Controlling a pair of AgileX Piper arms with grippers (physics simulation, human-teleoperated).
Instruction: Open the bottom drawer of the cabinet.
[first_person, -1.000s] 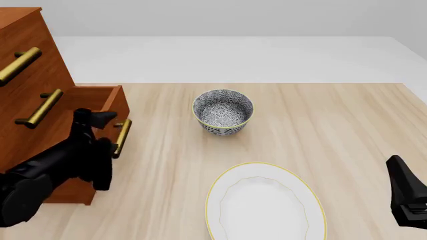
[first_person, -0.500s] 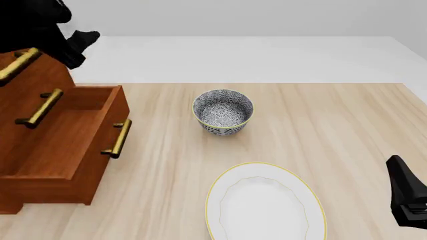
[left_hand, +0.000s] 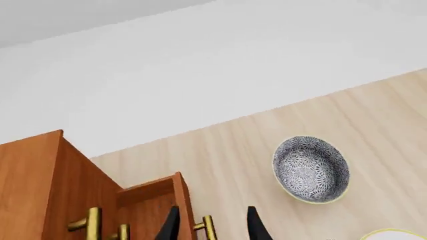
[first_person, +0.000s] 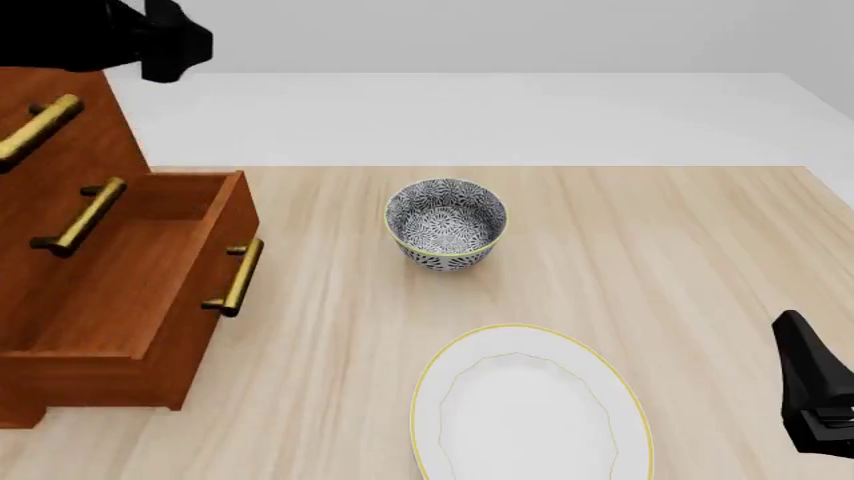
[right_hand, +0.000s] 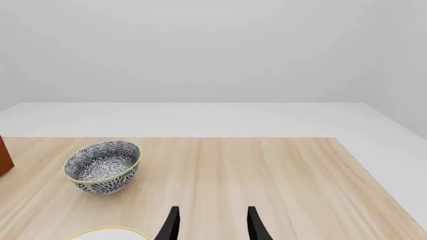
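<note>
Drawers stack three high in the cabinet (first_person: 54, 120) at the tabletop's (first_person: 641, 230) left edge; the bottom drawer (first_person: 127, 290) stands pulled out, its wooden box bare inside, brass handle (first_person: 236, 277) facing the patterned bowl (first_person: 446, 223). That bowl holds nothing, and neither does the gold-rimmed white plate (first_person: 531, 405) nearer the camera. The left fingers (left_hand: 172, 226) are spread apart with nothing between them, high above the cabinet and well clear of the drawer below. The right fingers (right_hand: 172, 225) are likewise parted and empty, the bowl well off to their left.
</note>
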